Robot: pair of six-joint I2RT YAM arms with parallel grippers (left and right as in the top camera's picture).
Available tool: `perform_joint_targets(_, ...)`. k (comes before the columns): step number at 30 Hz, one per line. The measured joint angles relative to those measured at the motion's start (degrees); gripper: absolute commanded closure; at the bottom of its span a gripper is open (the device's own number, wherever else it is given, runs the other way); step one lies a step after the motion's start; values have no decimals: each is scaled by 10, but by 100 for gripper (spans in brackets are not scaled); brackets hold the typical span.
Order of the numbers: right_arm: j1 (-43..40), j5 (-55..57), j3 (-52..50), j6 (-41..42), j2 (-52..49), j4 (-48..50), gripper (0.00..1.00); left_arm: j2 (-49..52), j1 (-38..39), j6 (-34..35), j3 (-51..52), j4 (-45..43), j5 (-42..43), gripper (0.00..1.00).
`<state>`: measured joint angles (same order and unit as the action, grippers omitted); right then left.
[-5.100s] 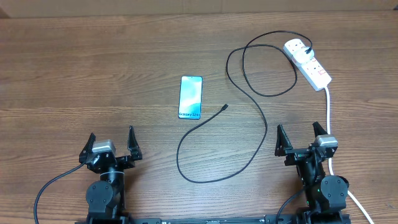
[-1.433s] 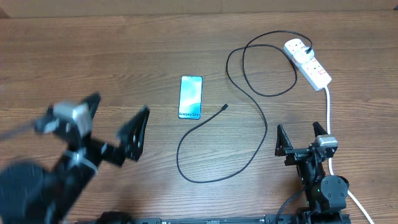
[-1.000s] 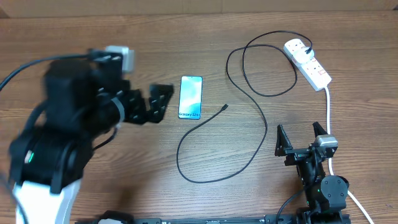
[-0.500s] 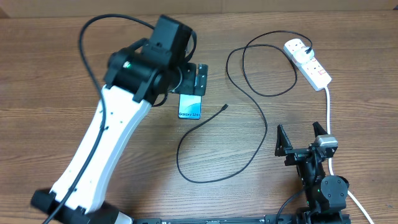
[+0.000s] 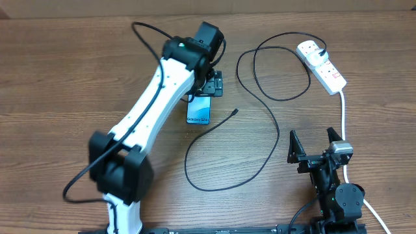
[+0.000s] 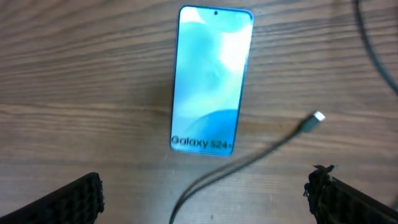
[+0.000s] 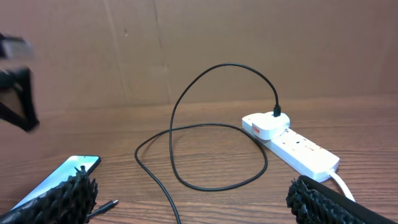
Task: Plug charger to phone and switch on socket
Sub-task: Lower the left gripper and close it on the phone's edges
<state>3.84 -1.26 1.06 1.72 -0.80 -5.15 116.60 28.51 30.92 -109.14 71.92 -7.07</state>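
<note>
The phone [image 5: 199, 111] lies flat with its blue screen lit, its top end hidden in the overhead view under my left gripper [image 5: 212, 84]. That gripper hovers open above it; in the left wrist view the whole phone [image 6: 211, 78] shows ahead of the open left gripper [image 6: 205, 200]. The charger cable [image 5: 263, 104] loops across the table. Its small connector [image 5: 235, 112] [image 6: 317, 116] lies free just right of the phone. Its black plug [image 5: 322, 52] sits in the white socket [image 5: 323, 67] [image 7: 297, 147] at the far right. My right gripper [image 5: 316, 144] [image 7: 196, 202] rests open at the near edge.
The socket's thick white cord [image 5: 343, 114] runs down the right side past my right arm's base. A cardboard wall [image 7: 186, 43] stands along the table's far edge. The left arm [image 5: 153, 110] stretches diagonally over the table's left-centre.
My left arm has swung out from the near left and across to hover over the phone, still open. Right arm, phone, cable and socket have not moved.
</note>
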Motion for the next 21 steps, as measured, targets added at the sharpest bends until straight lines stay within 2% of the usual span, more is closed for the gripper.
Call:
perform_joint_targets(11,0,0,0,0,0,0,0,89,0,1,0,-60,-1,0)
perform_joint_targets(21,0,0,0,0,0,0,0,120,-16,-28,0,-73,6,0)
